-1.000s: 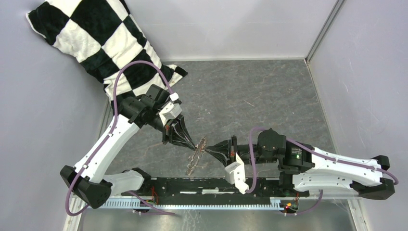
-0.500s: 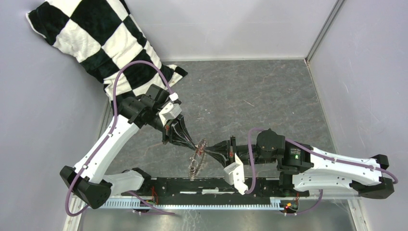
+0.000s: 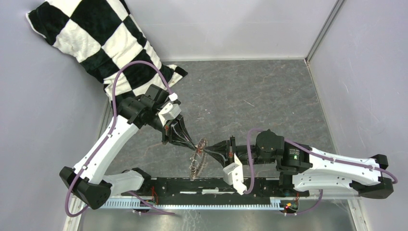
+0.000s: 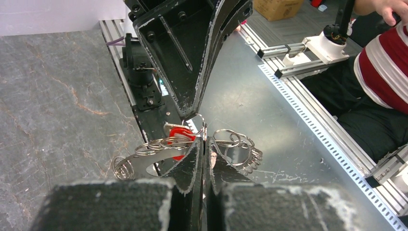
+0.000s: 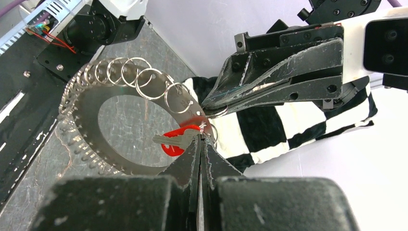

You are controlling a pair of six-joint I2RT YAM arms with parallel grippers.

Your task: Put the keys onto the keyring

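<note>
The right gripper (image 5: 200,137) is pinched tight on the red-headed silvery metal key (image 5: 173,143). The key sits at the rim of the flat, hollow-centred metal keyring (image 5: 86,122), fringed with wire loops. The left gripper (image 4: 205,145) clamps that rim over the grey marbled tabletop (image 3: 250,96).

The keyring (image 5: 85,115) was a flat silvery disc with a hollow centre, fringed round its rim with small wire loops. It hung off the table, tilted on edge, below the point where the two grippers met. The left gripper (image 4: 204,147) pinched one loop at its upper rim. The key (image 5: 174,148), red-headed with a short silvery blade, lay against that rim, right at the closed tips of the right gripper (image 5: 200,140).
</note>
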